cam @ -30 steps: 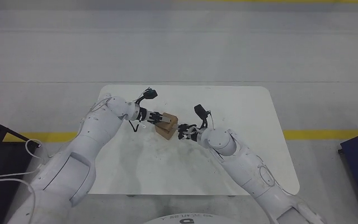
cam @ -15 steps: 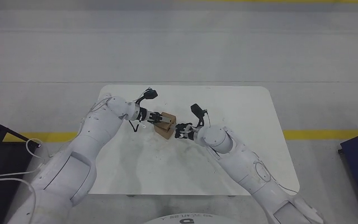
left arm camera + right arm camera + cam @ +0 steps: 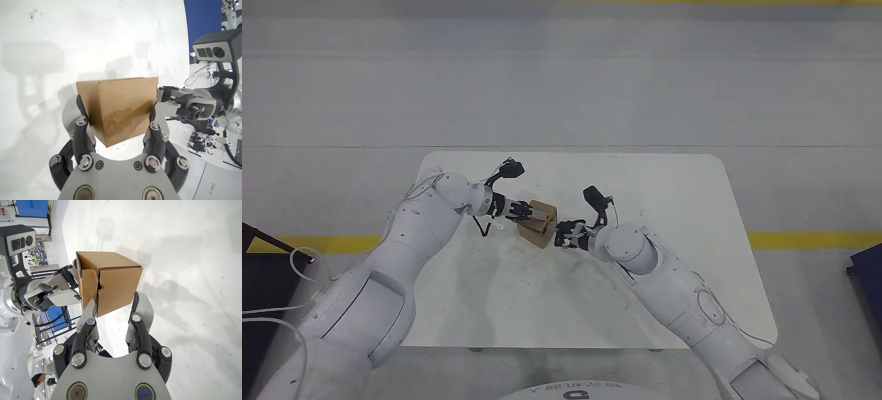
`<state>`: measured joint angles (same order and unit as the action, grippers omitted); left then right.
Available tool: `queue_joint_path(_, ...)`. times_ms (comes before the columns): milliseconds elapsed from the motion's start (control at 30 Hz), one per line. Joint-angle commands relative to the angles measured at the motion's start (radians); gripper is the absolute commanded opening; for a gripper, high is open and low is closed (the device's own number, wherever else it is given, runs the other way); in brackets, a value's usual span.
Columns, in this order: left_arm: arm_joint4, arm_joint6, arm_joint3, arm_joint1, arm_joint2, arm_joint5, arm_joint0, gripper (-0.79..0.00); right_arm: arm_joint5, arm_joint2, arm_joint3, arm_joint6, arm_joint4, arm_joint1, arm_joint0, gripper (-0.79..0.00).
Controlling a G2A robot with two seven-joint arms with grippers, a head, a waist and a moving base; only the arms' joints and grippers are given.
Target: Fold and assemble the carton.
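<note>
Looks like the flap-closing step on the small brown corrugated cardboard carton (image 3: pixel 538 222), just left of centre in the top view, over the white rectangular table (image 3: pixel 682 200); shows, in the right wrist view, end flaps meeting raggedly along a torn seam, not yet flush. Calls next for pressing those flaps flat while bracing the opposite face; risks tearing the seam further if pushed hard. Clamps the carton's two side walls with the left gripper (image 3: pixel 117 109), jaws spread to the box's width, pads touching cardboard on both sides. Pinches with the right gripper (image 3: pixel 114 303) about half open; one finger (image 3: pixel 90 309) tucked into the seam, the other against the outer wall, seemingly gripping that flap panel.
</note>
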<state>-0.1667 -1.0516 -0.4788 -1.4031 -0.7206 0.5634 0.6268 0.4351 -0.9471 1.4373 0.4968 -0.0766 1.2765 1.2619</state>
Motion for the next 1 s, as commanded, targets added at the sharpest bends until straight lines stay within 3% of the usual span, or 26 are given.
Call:
queue_joint_path(0, -0.004, 0.000, 0.001, -0.001, 0.001, -0.003, -0.001, -0.163, -0.002, -0.009, 0.005, -0.001, -0.002, -0.003, 0.009, -0.360)
queue_joint_path(967, -0.021, 0.004, -0.004, -0.002, -0.002, -0.004, -0.001, -0.169, 0.044, 0.002, 0.007, -0.002, -0.010, 0.005, -0.007, -0.394)
